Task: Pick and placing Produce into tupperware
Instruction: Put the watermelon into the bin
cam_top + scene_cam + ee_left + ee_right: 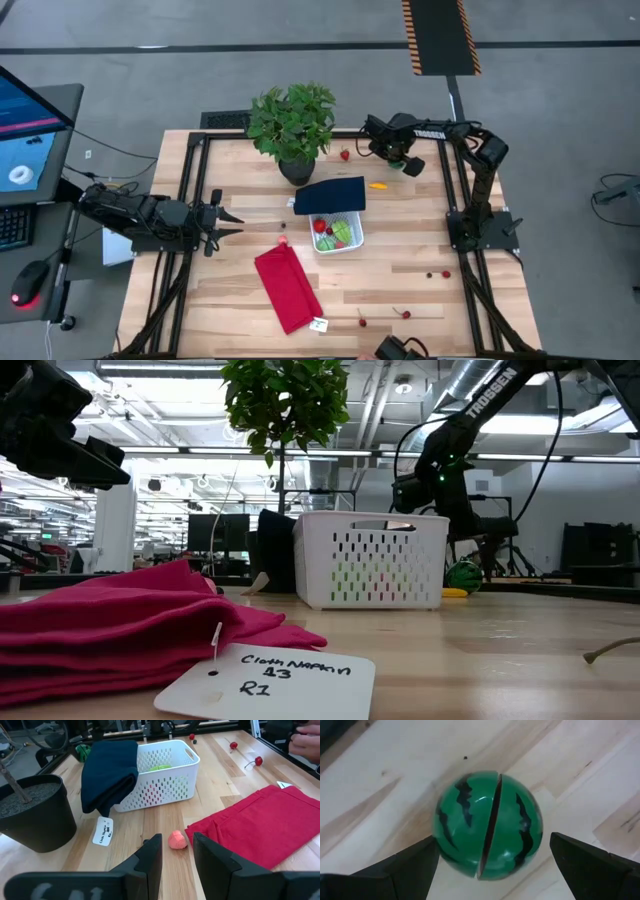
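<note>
A striped dark-green toy melon (487, 825) lies on the table near the far right corner (413, 167). My right gripper (492, 865) hangs open just above it, pointing down, one finger on each side, touching nothing. The white perforated tupperware (338, 232) stands mid-table with red and green produce inside. A dark blue cloth (330, 195) is draped over its far rim. An orange toy (378, 185) and a red strawberry (345, 155) lie on the table behind it. My left gripper (177, 857) waits at the table's left, open a little, with a small pink-red toy (177, 840) lying beyond its tips.
A potted plant (293, 125) stands at the far middle. A red folded cloth (288, 288) with a tag lies at the near middle. Small red berries (405, 314) are scattered near the front right. A person's hand (305, 740) shows at the near edge.
</note>
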### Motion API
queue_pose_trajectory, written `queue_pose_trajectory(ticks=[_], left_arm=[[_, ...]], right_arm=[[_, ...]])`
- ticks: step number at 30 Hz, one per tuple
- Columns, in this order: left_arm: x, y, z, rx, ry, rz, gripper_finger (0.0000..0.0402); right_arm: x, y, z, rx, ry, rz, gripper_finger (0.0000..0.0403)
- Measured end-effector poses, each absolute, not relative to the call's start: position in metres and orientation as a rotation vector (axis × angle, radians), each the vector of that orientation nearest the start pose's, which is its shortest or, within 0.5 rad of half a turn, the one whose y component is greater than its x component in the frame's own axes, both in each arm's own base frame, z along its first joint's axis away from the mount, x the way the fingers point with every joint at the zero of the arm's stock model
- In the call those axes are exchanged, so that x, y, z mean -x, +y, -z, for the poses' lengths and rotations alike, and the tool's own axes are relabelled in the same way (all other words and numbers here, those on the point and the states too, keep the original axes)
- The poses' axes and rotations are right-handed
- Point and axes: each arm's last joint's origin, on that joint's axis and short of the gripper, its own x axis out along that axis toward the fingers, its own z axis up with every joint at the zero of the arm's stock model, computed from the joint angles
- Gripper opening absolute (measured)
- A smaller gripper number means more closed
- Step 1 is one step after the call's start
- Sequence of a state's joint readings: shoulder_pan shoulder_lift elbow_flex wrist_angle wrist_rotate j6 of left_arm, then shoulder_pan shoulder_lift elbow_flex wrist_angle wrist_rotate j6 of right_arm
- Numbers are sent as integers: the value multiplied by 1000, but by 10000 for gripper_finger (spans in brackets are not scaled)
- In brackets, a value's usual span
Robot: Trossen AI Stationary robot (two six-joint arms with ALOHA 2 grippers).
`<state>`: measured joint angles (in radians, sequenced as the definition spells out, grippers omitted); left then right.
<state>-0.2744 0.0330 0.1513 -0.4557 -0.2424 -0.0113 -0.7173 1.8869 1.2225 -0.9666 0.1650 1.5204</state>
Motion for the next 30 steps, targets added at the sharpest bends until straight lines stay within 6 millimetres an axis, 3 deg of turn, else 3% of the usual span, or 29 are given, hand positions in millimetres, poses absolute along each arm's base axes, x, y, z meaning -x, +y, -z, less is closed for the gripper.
queue_pose_trajectory(ticks=[8,19,30], left_arm=[[-82,-16,-169,-75,326,30,100],[-82,-16,-169,-75,326,30,100],[-82,-16,-169,-75,326,30,100]], right_arm=[[-241,-221,-151,-1508,800,1805,380],[-241,-221,-151,-1503,799,1805,260],[-248,-213,-152,-1524,772,1827,232]])
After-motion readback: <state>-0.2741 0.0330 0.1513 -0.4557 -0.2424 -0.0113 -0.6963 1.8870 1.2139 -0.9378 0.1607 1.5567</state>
